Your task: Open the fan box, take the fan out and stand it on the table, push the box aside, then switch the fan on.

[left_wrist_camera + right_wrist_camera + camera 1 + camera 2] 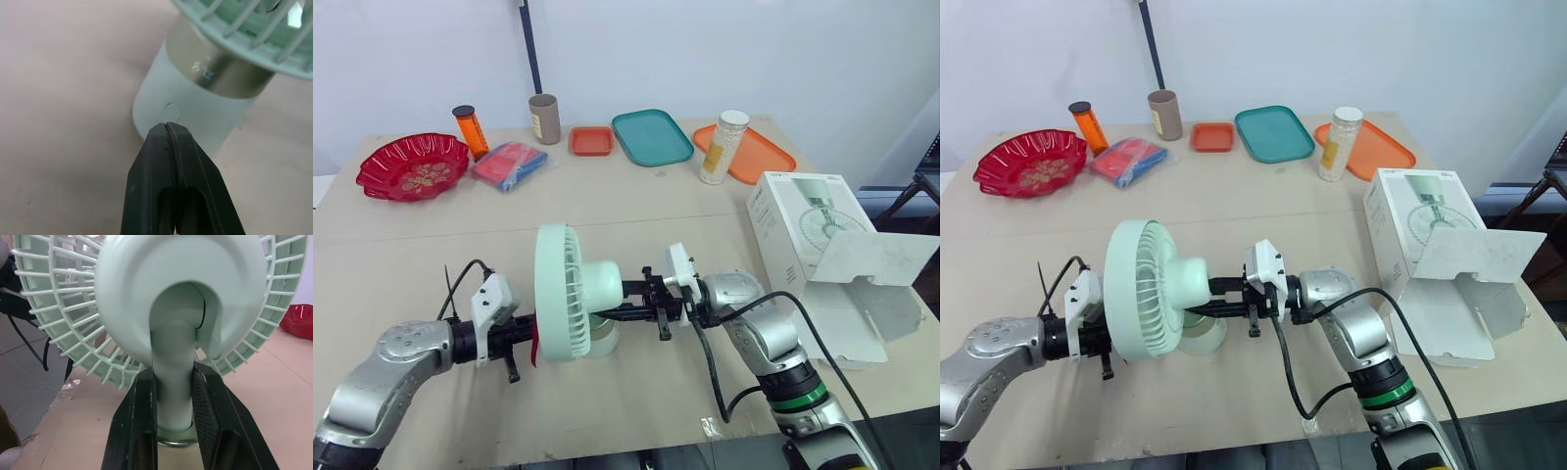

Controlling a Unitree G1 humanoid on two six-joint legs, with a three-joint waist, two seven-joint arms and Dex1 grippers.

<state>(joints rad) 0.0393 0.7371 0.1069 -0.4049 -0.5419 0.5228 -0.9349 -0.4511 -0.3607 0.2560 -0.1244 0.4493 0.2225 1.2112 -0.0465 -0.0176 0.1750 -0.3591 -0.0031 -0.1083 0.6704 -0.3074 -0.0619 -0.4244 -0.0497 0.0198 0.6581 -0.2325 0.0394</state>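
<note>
Two grippers meet at one fan (570,292), which stands upright on the table (636,196), out of its box (813,245); the box lies opened, flap out, well apart toward the robot's right. The right gripper (173,377) is clamped from behind on the fan's neck (173,352), one black finger on each side, low down just above the base (195,117). The left gripper (167,129) has its two fingers pressed together with nothing between them, forming a single blunt tip at, or just short of, the round button (168,113) on the front of the base; actual contact cannot be told.

Handling, as judged: the fan looks like light, hollow, rigid plastic with a large head over a small foot, hence top-heavy and apt to slide or tip under a sideways push. The neck is the stiff, narrow place to hold. The grille (58,308) has thin ribs, which would likely flex or crack, so it is best left alone. A press on the button should be braced by the grip on the neck.
</note>
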